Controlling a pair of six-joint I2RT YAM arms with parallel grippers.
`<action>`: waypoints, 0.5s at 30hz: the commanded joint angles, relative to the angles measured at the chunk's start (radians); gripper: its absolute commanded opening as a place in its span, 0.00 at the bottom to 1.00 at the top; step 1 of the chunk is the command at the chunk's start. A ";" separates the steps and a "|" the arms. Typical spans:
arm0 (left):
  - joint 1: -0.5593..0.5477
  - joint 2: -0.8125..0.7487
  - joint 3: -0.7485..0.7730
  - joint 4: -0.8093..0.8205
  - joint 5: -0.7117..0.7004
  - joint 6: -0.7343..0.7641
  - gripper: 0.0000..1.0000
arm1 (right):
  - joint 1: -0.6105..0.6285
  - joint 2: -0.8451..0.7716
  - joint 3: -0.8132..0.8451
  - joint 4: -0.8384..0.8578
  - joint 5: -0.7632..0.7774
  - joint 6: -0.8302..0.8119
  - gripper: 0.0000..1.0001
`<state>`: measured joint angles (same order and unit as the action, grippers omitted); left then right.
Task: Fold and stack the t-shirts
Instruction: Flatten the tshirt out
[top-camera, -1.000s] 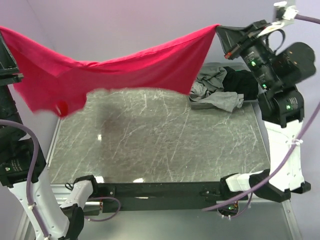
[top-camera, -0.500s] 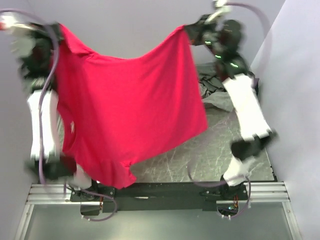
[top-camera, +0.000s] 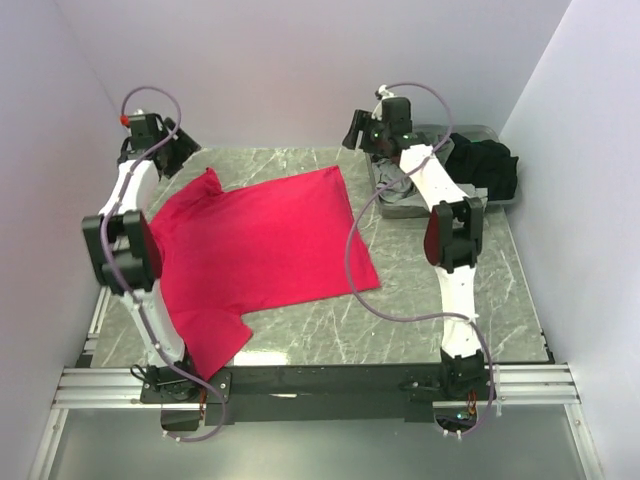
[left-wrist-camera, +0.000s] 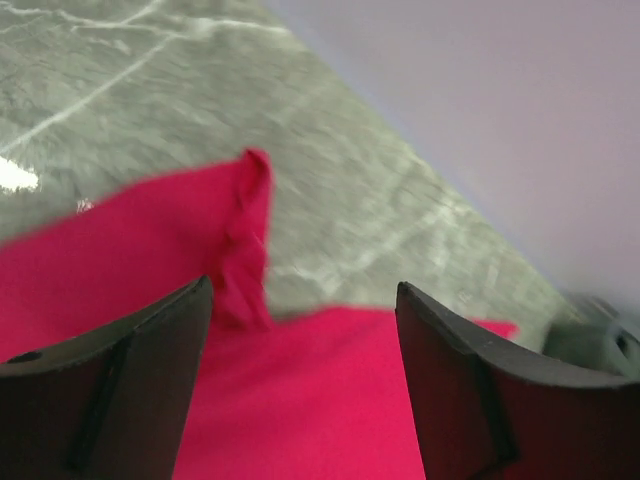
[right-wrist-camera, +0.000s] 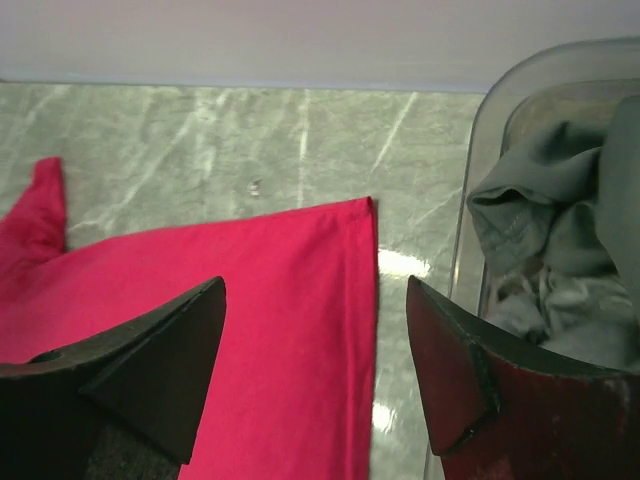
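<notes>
The red t-shirt (top-camera: 260, 255) lies spread out flat on the counter (top-camera: 440, 310) — that way it is ready to be folded. The left pincer (left-wrist-camera: 300, 300) is wide and holds nothing. It hangs over the far left corner of the shirt, where a bit of cloth pokes out. The right pincer (right-wrist-camera: 315, 290) is wide and empty too, over the far right corner. The grey t-shirt (right-wrist-camera: 540, 200) and the black t-shirt (top-camera: 485, 165) sit bunched in the plastic tub (right-wrist-camera: 520, 78) — out of the way, I think, so the red one has room.

A robot lab cell is showing here: plain lilac walls (top-camera: 300, 60) are boxing in a marbled table (top-camera: 300, 335) sitting on aluminium rails (top-camera: 530, 385).
</notes>
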<state>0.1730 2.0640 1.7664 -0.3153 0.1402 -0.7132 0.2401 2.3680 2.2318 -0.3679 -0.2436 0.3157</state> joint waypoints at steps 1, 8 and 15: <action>-0.018 -0.232 -0.073 -0.010 -0.065 0.046 0.80 | 0.002 -0.205 -0.033 0.076 -0.016 -0.013 0.79; -0.032 -0.390 -0.355 -0.114 -0.137 0.044 0.81 | 0.060 -0.395 -0.270 0.028 -0.026 -0.056 0.80; -0.030 -0.525 -0.568 -0.149 -0.168 0.038 0.85 | 0.114 -0.559 -0.561 0.000 -0.149 -0.058 0.80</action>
<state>0.1406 1.6165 1.2385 -0.4232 0.0193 -0.6903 0.3454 1.8473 1.7657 -0.3428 -0.3222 0.2707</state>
